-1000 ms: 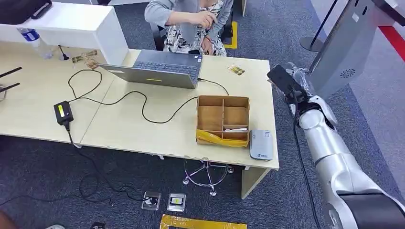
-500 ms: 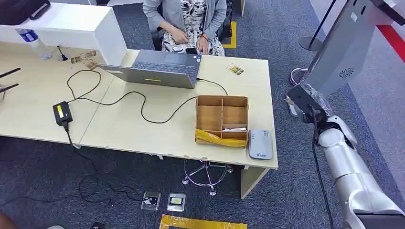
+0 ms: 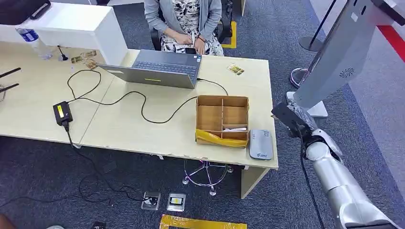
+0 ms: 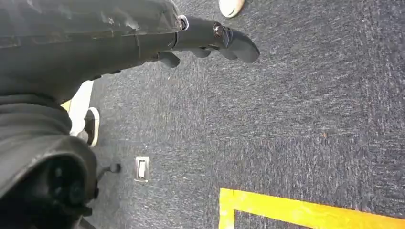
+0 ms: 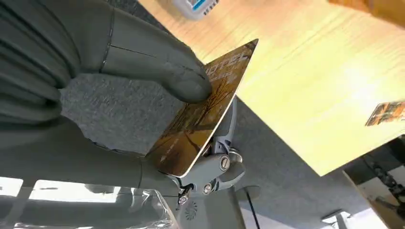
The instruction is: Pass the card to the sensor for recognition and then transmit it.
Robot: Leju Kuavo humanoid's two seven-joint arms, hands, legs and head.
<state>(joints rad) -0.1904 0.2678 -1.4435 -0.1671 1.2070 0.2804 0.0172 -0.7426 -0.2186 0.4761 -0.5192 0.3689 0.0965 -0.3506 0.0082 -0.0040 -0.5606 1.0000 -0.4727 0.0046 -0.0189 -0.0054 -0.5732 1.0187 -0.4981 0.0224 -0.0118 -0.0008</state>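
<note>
My right hand [image 5: 119,95] pinches the card [image 5: 200,114], thumb on its printed face and fingers [image 5: 215,167] behind. From the head view that hand [image 3: 291,119] hangs off the surface's [image 3: 143,129] right edge, beside the grey sensor [image 3: 261,144] at the front corner, with open carpet [image 3: 363,124] around it. The wooden box [image 3: 222,120] sits just left of the sensor. My left hand [image 4: 210,38] hangs over the floor, fingers extended, holding nothing.

The thumb [image 5: 157,71] hides part of the card [image 5: 200,114] — lettering cut short.
</note>
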